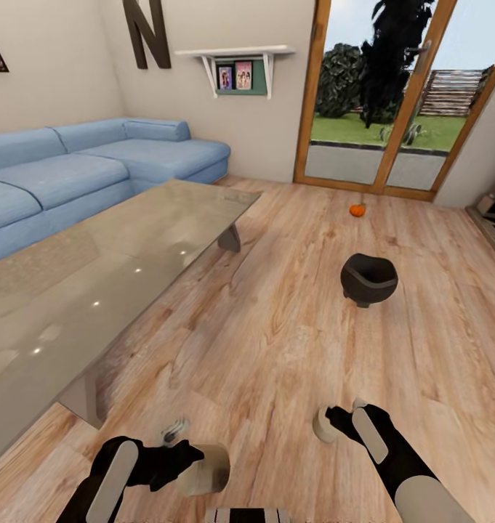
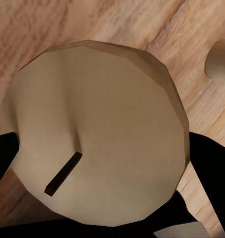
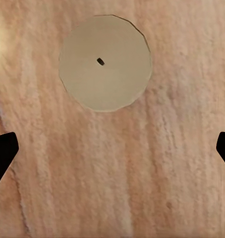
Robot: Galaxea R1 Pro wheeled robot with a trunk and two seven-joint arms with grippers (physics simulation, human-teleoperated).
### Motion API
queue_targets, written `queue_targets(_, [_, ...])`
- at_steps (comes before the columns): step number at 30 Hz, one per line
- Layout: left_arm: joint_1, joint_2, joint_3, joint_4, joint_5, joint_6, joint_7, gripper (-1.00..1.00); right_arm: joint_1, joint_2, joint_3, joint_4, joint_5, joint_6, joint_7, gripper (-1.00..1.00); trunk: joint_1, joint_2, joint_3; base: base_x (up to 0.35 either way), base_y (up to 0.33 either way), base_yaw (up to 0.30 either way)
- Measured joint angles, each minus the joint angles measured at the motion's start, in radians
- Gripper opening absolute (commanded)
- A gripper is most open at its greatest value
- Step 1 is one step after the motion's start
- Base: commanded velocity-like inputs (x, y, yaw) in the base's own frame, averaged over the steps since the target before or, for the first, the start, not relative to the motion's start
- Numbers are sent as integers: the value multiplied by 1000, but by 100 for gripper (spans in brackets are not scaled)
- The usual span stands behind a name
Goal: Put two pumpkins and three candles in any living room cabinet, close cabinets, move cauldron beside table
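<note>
The head view takes in the whole room: a blue sofa (image 1: 73, 174) at the upper left, a long glass-topped table (image 1: 94, 276) across the left, glass doors (image 1: 392, 94) at the upper right, and a wood floor (image 1: 276, 341). On that floor a small orange pumpkin (image 1: 357, 210) lies right of centre toward the doors, and the black cauldron (image 1: 368, 278) stands just below it in the frame, well apart from the table.

At the lower left of the head view, the left end effector (image 1: 192, 465) is clamped on a beige candle (image 1: 205, 470). The left wrist view shows what the head view cannot: that candle (image 2: 95, 131) seen top-on, its dark wick slanting, with black fingers (image 2: 3, 156) pressing against its two sides. Another candle (image 2: 219, 62) peeks in at that frame's upper right edge.

At the lower right of the head view, the right end effector (image 1: 333, 420) sits right by a second candle (image 1: 323, 426) on the floor. The right wrist view looks straight down on this candle (image 3: 105, 62), upper centre, and the black fingertips (image 3: 3, 156) stand wide apart at the frame's two sides, touching nothing.
</note>
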Motion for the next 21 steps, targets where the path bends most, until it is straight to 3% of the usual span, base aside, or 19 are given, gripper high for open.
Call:
queue_targets(10, [-1,1,0,0,8,1,0,-100,0,3,0,5,0,0,0,100,1,-1,-8,8,0,0])
queue_targets(16, [-1,3,-1,0,11,1,0,-100,0,4,1,5,-1,0,1,100,1,-1,-8,209,0,0])
queue_targets(21, [-1,2,-4,0,11,2,0,-100,-1,4,55,5,0,0,0,100,1,-1,-8,130,0,0])
